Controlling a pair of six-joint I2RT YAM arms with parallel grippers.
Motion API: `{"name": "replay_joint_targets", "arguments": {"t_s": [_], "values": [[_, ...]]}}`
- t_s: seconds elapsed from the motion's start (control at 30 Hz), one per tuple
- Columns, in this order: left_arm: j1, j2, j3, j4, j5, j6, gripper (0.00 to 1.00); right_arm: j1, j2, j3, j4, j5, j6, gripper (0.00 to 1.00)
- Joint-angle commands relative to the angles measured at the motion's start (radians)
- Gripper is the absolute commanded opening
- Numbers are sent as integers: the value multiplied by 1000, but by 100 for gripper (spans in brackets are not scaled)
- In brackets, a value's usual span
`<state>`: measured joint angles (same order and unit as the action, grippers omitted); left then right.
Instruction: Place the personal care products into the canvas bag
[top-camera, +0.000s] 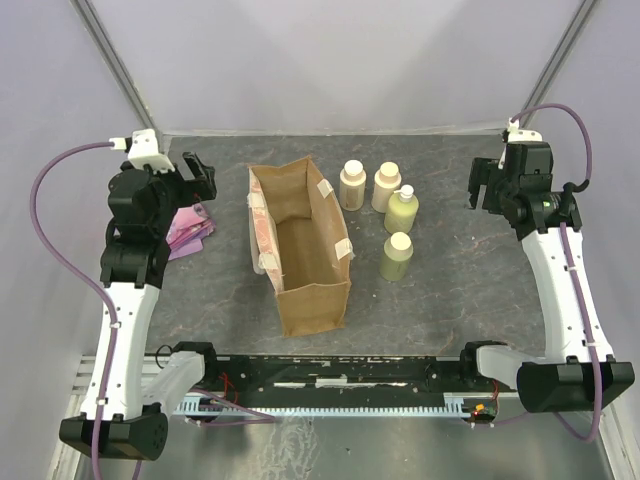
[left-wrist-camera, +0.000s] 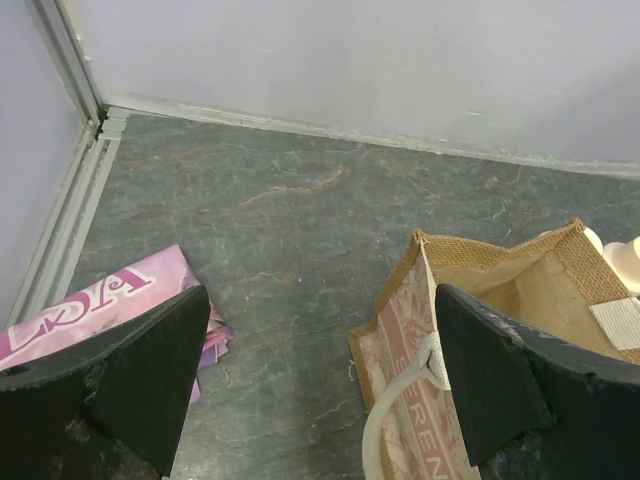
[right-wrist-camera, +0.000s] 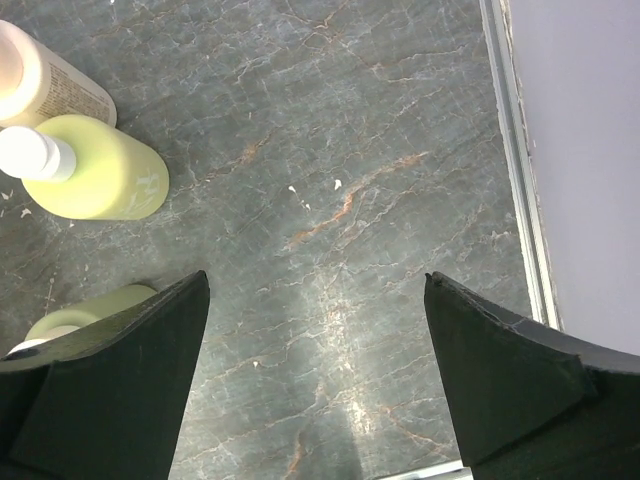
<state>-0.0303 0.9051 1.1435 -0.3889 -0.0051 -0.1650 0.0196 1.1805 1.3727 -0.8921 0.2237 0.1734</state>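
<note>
**Entry 1, bottles.** 4 are counted, all upright on the table (top-camera: 450, 300), long axes vertical.
- 1 cream bottle (top-camera: 352, 185) and a 2nd cream bottle (top-camera: 386, 186) are set at the far side.
- The pump bottle (top-camera: 402, 210) and 1 plain yellow-green bottle (top-camera: 396, 256) are set nearer.
- All 4 are grouped near the right wall of the bag (top-camera: 315, 308). None is yet inside.

**Entry 2, bag.** It is stood upright with its mouth open to the top, between the 2 arms.

**Entry 3, key relation.** The bottles are found between the bag and the right gripper (top-camera: 484, 186), to that gripper's left. The right arm is judged the nearer. The left arm is cut off from them by the bag.

**Entry 4, right gripper.** Its fingers are spread wide over bare table. Nothing is held and nothing is touched. It is kept apart from the bottles.

**Entry 5, left gripper (top-camera: 200, 176).** Its fingers are likewise spread wide and empty. A pink packet (top-camera: 187, 230) is seen to its left and the bag to its right.
</note>
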Motion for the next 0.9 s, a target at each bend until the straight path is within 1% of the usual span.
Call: {"name": "replay_joint_targets", "arguments": {"t_s": [0.0,0.07,0.2,0.27,0.33,0.4,0.53,0.63,0.77,0.87], "values": [[-4,12,38,41,37,4,99,4,-29,45,5,23,-28,96],[-4,15,31,72,29,-10,100,5,-31,45,6,28,-31,97],[-4,10,23,126,75,-16,100,5,-28,44,6,21,-38,97],[-3,7,11,144,115,-49,100,5,-24,50,-1,17,-40,97],[-3,-3,-21,205,201,-40,100,5,-19,52,-4,15,-42,98],[-3,21,-10,219,249,-50,100,5,-14,59,-6,10,-45,99],[-4,132,102,94,304,-50,100,4,-3,89,-21,6,-45,100],[-23,158,144,30,306,-42,100,5,8,113,-42,12,-45,100],[-90,192,186,-58,260,-27,99,5,38,153,-86,18,-41,100],[-163,223,173,-106,179,-13,100,4,64,179,-116,7,-34,100]]}}
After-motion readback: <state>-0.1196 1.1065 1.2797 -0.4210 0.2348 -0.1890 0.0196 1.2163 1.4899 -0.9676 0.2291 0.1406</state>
